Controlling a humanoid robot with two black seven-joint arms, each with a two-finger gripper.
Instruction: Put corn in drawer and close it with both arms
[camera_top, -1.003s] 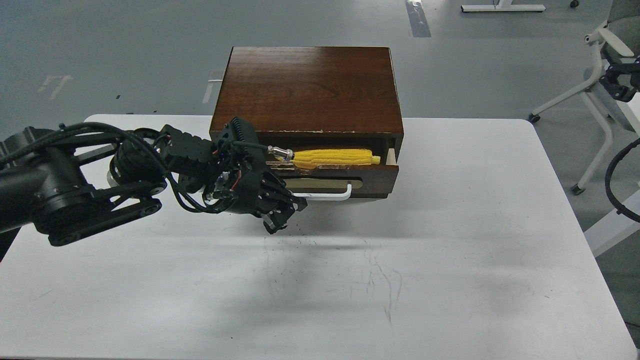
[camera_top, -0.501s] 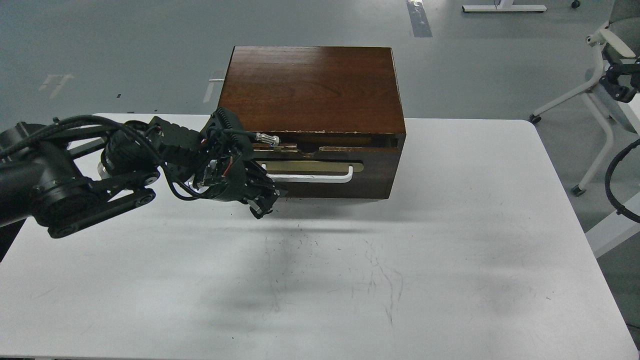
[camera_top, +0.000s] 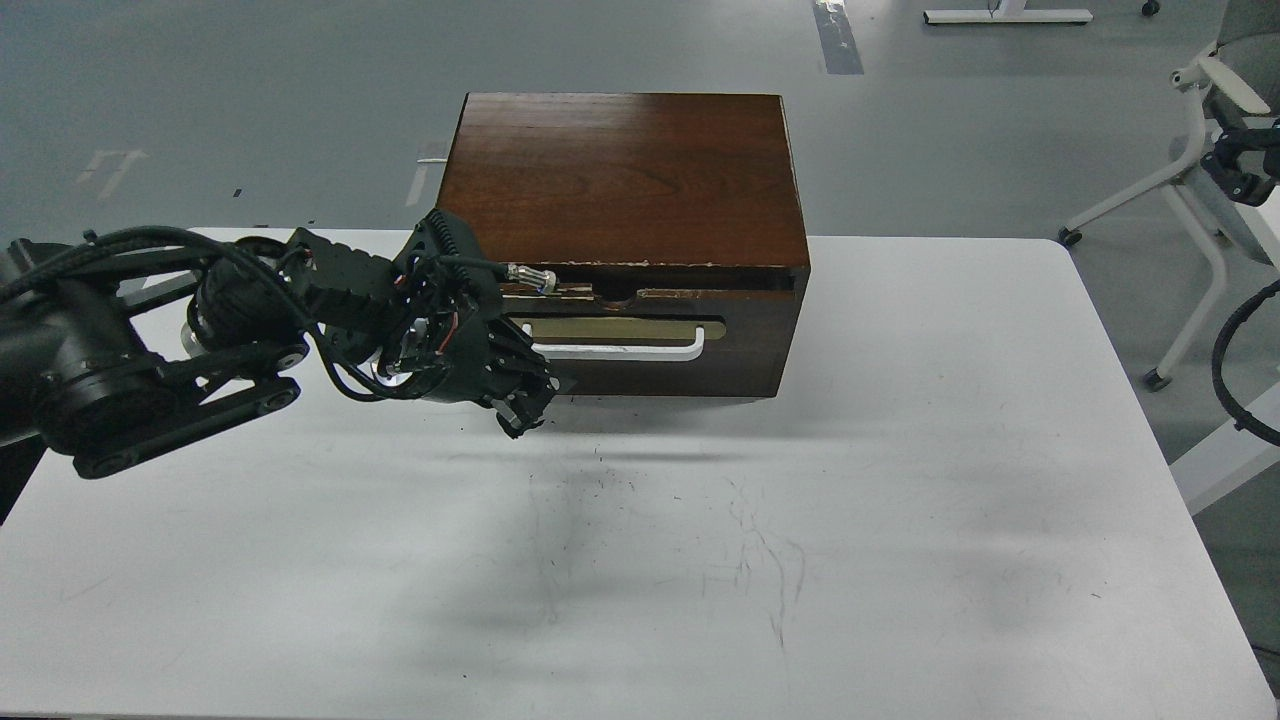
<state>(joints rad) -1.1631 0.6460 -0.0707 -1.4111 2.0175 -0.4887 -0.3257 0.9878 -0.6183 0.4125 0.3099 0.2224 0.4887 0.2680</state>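
On a white table (camera_top: 900, 480) over grey floor, the drawer (camera_top: 650, 340) sits pushed in almost flush, so closing isn't quite done; the corn is out of sight, presumably inside. The left gripper (camera_top: 520, 400) rests by its front, fingers too dark to tell

Bright yellow corn: out of my sight.
Dark brown wooden drawer (camera_top: 640, 345): its left front end and the left end of its white bar handle (camera_top: 625, 350) sit behind my left gripper (camera_top: 522, 400).
My left gripper's fingers: dark, bunched, I cannot tell them apart.
My right gripper: outside the view.
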